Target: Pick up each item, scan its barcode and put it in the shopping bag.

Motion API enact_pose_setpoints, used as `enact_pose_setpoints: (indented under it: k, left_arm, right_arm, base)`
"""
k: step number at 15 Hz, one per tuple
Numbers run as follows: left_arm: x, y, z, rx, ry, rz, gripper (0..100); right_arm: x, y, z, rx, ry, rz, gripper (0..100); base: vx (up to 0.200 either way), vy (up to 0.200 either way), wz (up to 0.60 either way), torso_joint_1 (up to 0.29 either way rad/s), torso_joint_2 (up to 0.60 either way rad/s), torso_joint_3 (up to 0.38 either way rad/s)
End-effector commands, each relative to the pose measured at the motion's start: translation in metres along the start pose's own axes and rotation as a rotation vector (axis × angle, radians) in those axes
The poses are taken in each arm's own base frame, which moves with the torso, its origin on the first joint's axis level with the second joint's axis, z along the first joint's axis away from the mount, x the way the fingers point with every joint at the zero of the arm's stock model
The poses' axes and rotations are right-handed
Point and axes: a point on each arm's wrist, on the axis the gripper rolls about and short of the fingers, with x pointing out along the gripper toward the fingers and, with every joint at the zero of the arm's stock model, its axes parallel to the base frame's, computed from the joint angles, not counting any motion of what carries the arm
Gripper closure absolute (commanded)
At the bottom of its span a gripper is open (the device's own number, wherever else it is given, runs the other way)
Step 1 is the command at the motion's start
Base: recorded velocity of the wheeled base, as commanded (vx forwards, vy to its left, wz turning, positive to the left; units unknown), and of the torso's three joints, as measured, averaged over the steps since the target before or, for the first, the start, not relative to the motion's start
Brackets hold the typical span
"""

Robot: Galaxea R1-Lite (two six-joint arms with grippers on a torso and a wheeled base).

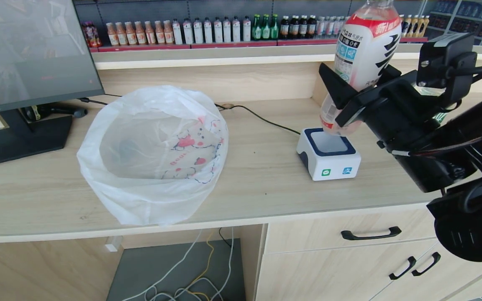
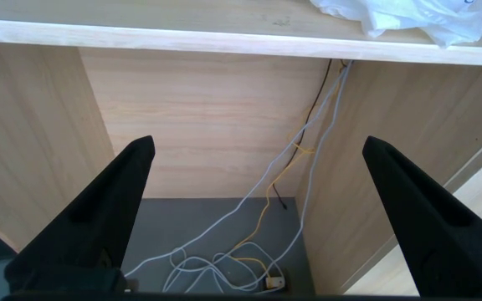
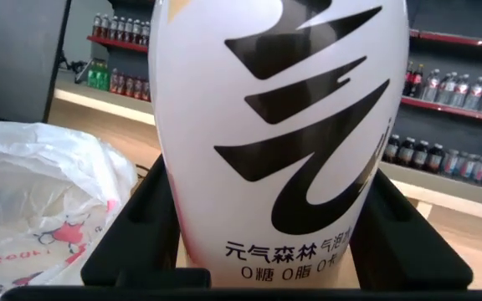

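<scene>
My right gripper [image 1: 356,98] is shut on a clear drink bottle [image 1: 360,54] with a white, red and black label. The bottle stands tilted, its base just above the white barcode scanner [image 1: 328,154] with a dark blue window. The same bottle [image 3: 283,134] sits between the black fingers [image 3: 136,226] in the right wrist view. The white shopping bag [image 1: 155,152] lies open on the counter to the left of the scanner. My left gripper [image 2: 258,217] is open higher than the counter top, with nothing between its fingers.
A monitor [image 1: 27,50] on a black stand is at the counter's far left. A black cable [image 1: 262,119] runs from the back wall to the scanner. Drawers with black handles [image 1: 370,234] sit under the counter on the right. Loose cables [image 2: 249,251] lie in the recess below.
</scene>
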Motion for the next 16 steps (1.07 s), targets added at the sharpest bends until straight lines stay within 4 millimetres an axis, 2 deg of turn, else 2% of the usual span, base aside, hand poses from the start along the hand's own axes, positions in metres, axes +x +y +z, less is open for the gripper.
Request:
enact_pose_setpoints:
  k: [1,4,9,16]
  left_arm:
    - [0.000,0.000,0.000,0.000,0.000,0.001,0]
    - [0.000,0.000,0.000,0.000,0.000,0.001,0]
    - [0.000,0.000,0.000,-0.002,0.000,0.001,0]
    - [0.000,0.000,0.000,-0.005,0.000,0.001,0]
  right_arm:
    - [-0.002,0.000,-0.002,0.042,0.027,-0.050,100]
    - [-0.005,-0.001,-0.005,0.118,0.058,-0.134,100]
    - [-0.009,0.002,-0.013,0.136,0.091,-0.130,100]
    - [-0.013,0.003,-0.019,0.136,0.095,-0.127,100]
  base:
    - [0.000,0.000,0.00,0.000,0.00,0.000]
    - [0.000,0.000,0.00,0.000,0.00,0.000]
    - [0.000,0.000,0.00,0.000,0.00,0.000]
    - [0.000,0.200,0.00,0.001,0.00,0.002]
